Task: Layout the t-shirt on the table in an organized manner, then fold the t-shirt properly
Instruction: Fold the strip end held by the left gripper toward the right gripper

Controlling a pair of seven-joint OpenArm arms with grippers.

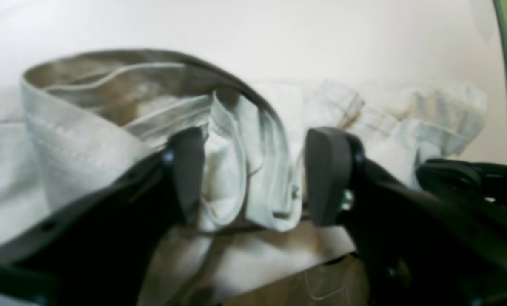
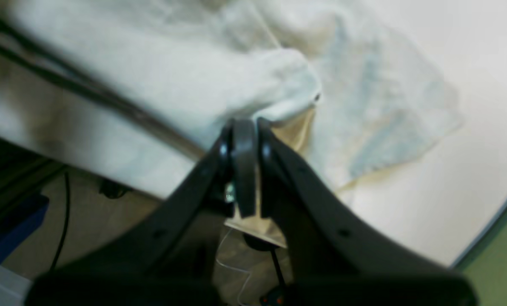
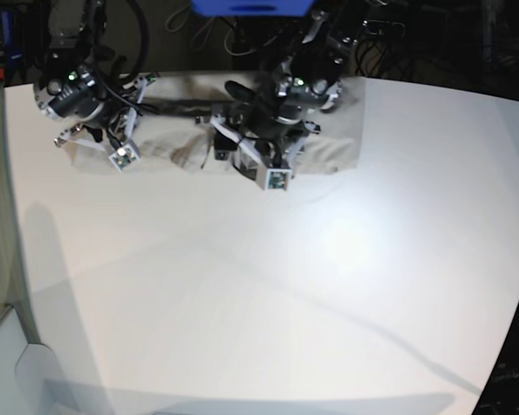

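Hanging off the table's (image 3: 268, 303) far edge, the t-shirt (image 1: 245, 170) sits bunched between the left gripper's (image 1: 253, 176) parted jaws; the right gripper (image 2: 245, 165) stays out of this, pinched seemingly on a hem. Cloth could slide floorward, unheld.

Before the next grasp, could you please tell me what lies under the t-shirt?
The t-shirt lies bunched on the white table at its far edge; in the wrist views a fold overhangs that edge. The arms hide much of it, so whatever lies beneath there cannot be seen.
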